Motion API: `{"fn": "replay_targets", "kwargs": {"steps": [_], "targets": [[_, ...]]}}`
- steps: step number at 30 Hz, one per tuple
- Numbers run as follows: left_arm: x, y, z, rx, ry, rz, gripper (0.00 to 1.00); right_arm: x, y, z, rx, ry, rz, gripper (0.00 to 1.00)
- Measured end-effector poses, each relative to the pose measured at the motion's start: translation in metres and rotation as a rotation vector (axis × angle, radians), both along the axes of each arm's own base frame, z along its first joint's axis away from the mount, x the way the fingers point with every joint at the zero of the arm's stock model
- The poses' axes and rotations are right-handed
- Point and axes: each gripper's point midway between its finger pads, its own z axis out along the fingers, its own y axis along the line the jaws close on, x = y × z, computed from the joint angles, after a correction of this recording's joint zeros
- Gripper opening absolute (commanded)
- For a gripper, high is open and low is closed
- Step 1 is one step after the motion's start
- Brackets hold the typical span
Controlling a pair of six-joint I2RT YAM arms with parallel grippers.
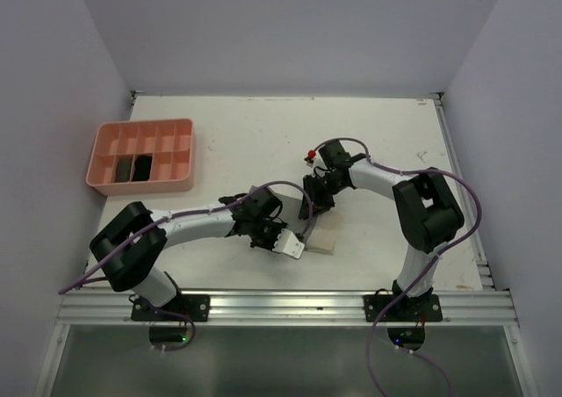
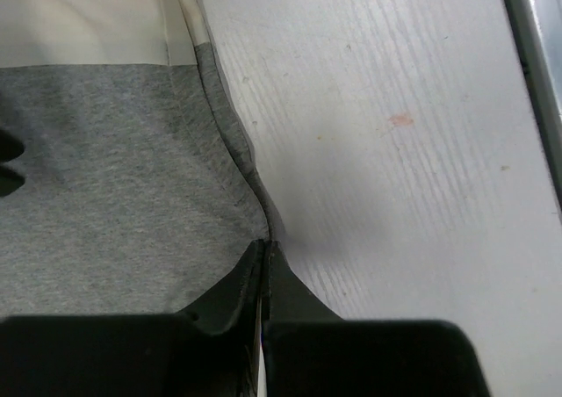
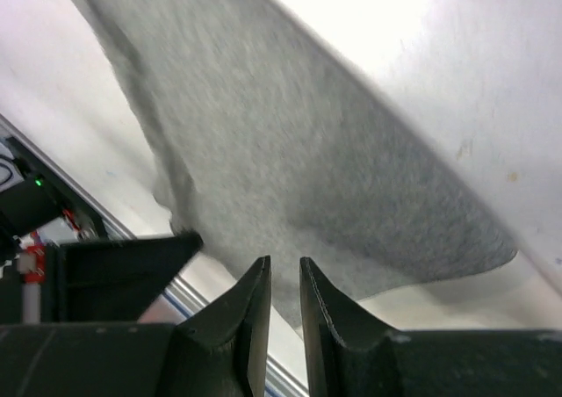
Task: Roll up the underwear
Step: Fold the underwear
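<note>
Here, the left gripper [image 2: 266, 258] has its jaws pressed together on one edge of the underwear [image 2: 105, 177], a grey knit piece with a cream band. A crease runs from the pinch along that edge. The bare surface [image 2: 395, 195] lies just beside it.

The right gripper [image 3: 283, 270] shows only a narrow slit between its fingers, with grey cloth at the tips. Its wrist view is blurred, so I cannot tell whether any cloth sits in the slit.

From above, the underwear [image 1: 323, 239] lies near the middle of the surface, towards the near edge. The left gripper is at its left side and the right gripper over its middle. Well apart, at the far left, a pink tray [image 1: 104, 142] holds two dark pieces [image 1: 132, 167], seemingly rolled garments.

The step in hand appears to be turning the held edge over to start the roll. To do it well:
- Make sure the right gripper has cloth before either one lifts.
- Move both grippers together, level and low over the surface, so the edge stays straight.
- Make the first turn tight, since a loose core is likely to spring open.
- Go slowly. The soft knit will probably sag between the two pinches, and the whole piece may drag instead of folding.
</note>
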Motion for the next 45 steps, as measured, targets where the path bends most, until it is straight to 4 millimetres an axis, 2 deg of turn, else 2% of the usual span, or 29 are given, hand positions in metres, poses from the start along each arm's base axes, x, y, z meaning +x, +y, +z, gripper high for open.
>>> {"fn": "replay_targets", "kwargs": {"steps": [3, 7, 8, 9, 13, 19, 20, 23, 27, 28, 31, 32, 37, 38, 45], "targets": [[0.000, -0.004, 0.009, 0.005, 0.025, -0.003, 0.00, 0.016, 0.007, 0.013, 0.019, -0.051, 0.006, 0.24], [0.005, -0.011, 0.018, 0.001, 0.047, 0.005, 0.00, 0.019, 0.008, 0.009, 0.017, -0.054, 0.016, 0.24], [0.007, -0.013, 0.018, 0.004, 0.052, 0.011, 0.08, 0.018, 0.008, 0.005, 0.011, -0.043, 0.018, 0.23], [0.009, -0.014, 0.018, 0.006, 0.055, 0.015, 0.11, 0.017, 0.007, 0.000, 0.005, -0.032, 0.019, 0.23], [0.010, -0.011, 0.014, 0.014, 0.064, 0.029, 0.13, 0.009, 0.003, -0.014, -0.017, 0.007, 0.024, 0.23], [-0.003, 0.004, -0.005, 0.054, 0.098, 0.031, 0.24, 0.003, 0.000, -0.017, -0.023, 0.022, 0.025, 0.24], [-0.004, 0.006, -0.007, 0.057, 0.100, 0.031, 0.32, 0.002, 0.000, -0.018, -0.025, 0.025, 0.025, 0.24], [-0.004, 0.005, -0.008, 0.048, 0.096, 0.037, 0.44, 0.000, -0.001, -0.019, -0.025, 0.030, 0.025, 0.24], [0.000, 0.000, -0.008, 0.025, 0.079, 0.039, 0.47, -0.001, -0.002, -0.018, -0.025, 0.031, 0.026, 0.24], [0.000, 0.000, -0.008, 0.021, 0.076, 0.040, 0.46, -0.002, -0.002, -0.019, -0.026, 0.032, 0.026, 0.24], [0.002, -0.002, -0.008, 0.012, 0.070, 0.044, 0.35, -0.002, -0.002, -0.019, -0.026, 0.033, 0.026, 0.24], [0.002, -0.002, -0.008, 0.012, 0.069, 0.045, 0.26, -0.002, -0.002, -0.019, -0.026, 0.032, 0.026, 0.24], [0.005, -0.005, -0.010, 0.006, 0.058, 0.039, 0.08, -0.002, -0.003, -0.019, -0.028, 0.030, 0.031, 0.23], [0.006, -0.006, -0.010, 0.004, 0.055, 0.036, 0.00, -0.002, -0.003, -0.019, -0.028, 0.030, 0.032, 0.23], [0.004, -0.004, -0.008, 0.025, 0.065, 0.020, 0.00, 0.004, 0.000, -0.013, -0.019, 0.010, 0.042, 0.19]]}}
